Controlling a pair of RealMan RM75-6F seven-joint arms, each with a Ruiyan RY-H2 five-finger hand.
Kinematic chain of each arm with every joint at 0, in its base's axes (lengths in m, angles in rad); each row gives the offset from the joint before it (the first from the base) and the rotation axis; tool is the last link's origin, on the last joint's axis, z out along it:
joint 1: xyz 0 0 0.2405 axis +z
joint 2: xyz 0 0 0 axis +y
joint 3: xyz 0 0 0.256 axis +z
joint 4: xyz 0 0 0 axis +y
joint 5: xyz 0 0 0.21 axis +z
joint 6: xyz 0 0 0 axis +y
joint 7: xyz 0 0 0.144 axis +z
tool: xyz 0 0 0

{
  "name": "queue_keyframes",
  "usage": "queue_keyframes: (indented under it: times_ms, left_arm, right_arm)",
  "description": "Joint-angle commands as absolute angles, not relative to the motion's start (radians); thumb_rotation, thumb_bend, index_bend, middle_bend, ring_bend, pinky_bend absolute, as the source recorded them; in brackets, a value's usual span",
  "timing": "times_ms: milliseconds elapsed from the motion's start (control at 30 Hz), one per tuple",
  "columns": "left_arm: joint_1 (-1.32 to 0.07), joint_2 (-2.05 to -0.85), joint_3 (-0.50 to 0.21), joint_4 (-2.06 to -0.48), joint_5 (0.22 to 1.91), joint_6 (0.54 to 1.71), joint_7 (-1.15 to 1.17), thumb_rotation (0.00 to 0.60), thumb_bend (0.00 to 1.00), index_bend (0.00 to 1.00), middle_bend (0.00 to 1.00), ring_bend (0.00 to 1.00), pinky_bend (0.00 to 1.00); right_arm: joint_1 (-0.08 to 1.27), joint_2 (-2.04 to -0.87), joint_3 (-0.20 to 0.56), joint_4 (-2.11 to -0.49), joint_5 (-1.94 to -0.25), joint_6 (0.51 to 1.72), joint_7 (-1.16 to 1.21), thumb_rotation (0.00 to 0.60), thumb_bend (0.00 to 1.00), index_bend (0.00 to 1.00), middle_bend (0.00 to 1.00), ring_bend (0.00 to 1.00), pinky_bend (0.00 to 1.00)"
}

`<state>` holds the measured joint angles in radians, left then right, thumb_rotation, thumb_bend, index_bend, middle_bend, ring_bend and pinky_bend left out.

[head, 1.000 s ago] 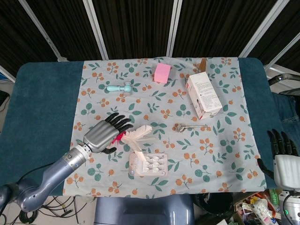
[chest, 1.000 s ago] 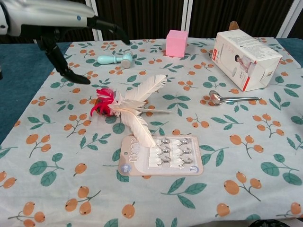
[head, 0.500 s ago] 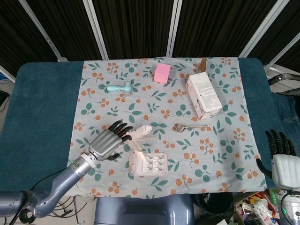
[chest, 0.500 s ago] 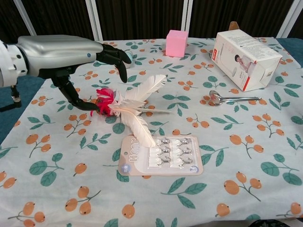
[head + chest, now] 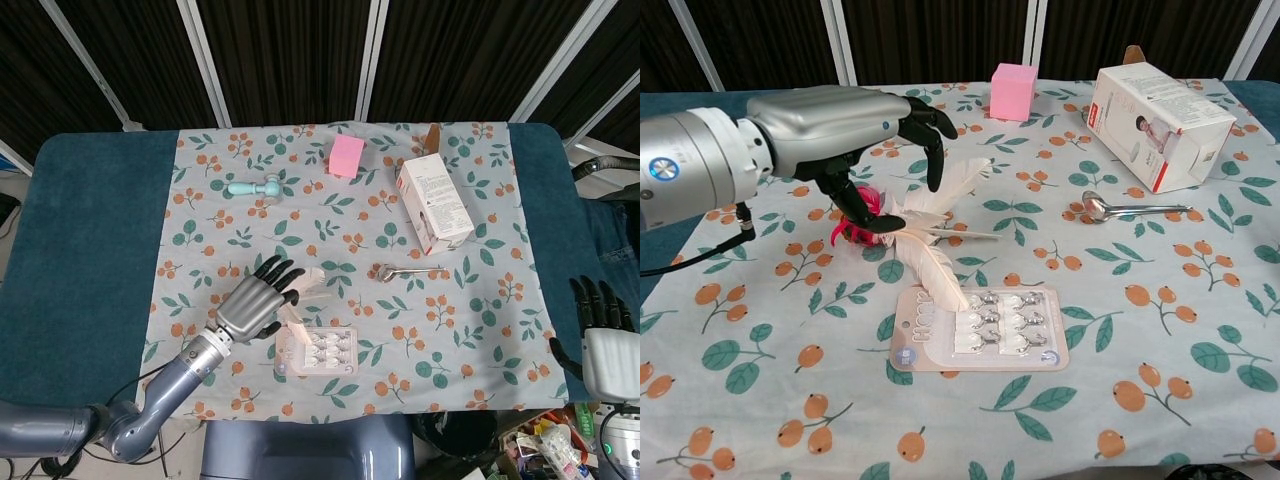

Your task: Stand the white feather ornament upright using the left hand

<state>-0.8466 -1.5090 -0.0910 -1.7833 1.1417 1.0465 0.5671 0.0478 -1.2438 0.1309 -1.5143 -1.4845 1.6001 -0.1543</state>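
— Feather (image 5: 930, 215)? Where?
— Flat, just behind hook card (image 5: 980, 330). Light, soft, fragile; better gripped at red base.
— Left hand (image 5: 855, 125)?
— Over red base, fingers spread, holding nothing.

My left hand (image 5: 845, 125) hangs over the white feather ornament (image 5: 925, 215), which lies flat on the tabletop (image 5: 90, 230). Just toward me from its plumes the card of hooks (image 5: 975, 330) touches a feather tip and crowds that side. Bare floral cloth (image 5: 750, 320) to my left gives open room. Farther back, the teal handled tool (image 5: 883, 124) and pink block (image 5: 1013, 91) sit well apart from the ornament. To the right, the spoon (image 5: 1130, 209) and white carton (image 5: 1158, 108) stand clear of my fingers (image 5: 930, 125).
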Motion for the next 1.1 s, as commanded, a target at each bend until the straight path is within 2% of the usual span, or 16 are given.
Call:
queue_keyframes:
  times_ms: [33, 433, 1100]
  left_arm:
    - [-0.849, -1.532, -0.098, -1.765, 1.137, 1.057, 0.586, 0.600, 0.29, 0.44, 0.12, 0.00, 0.00]
    - [-0.858, -1.577, -0.110, -1.745, 1.106, 1.068, 0.639, 0.600, 0.33, 0.53, 0.16, 0.00, 0.00]
    - [-0.861, -1.611, -0.098, -1.711, 1.122, 1.062, 0.662, 0.600, 0.31, 0.55, 0.16, 0.00, 0.00]
  right_arm:
    - [0.048, -1.245, 0.132, -1.512, -1.482, 1.600, -0.153, 0.600, 0.17, 0.00, 0.05, 0.02, 0.13]
    - [0.048, -1.245, 0.135, -1.508, -1.476, 1.599, -0.149, 0.600, 0.17, 0.00, 0.05, 0.02, 0.13]
    - [0.048, -1.244, 0.137, -1.506, -1.475, 1.603, -0.142, 0.600, 0.17, 0.00, 0.05, 0.02, 0.13]
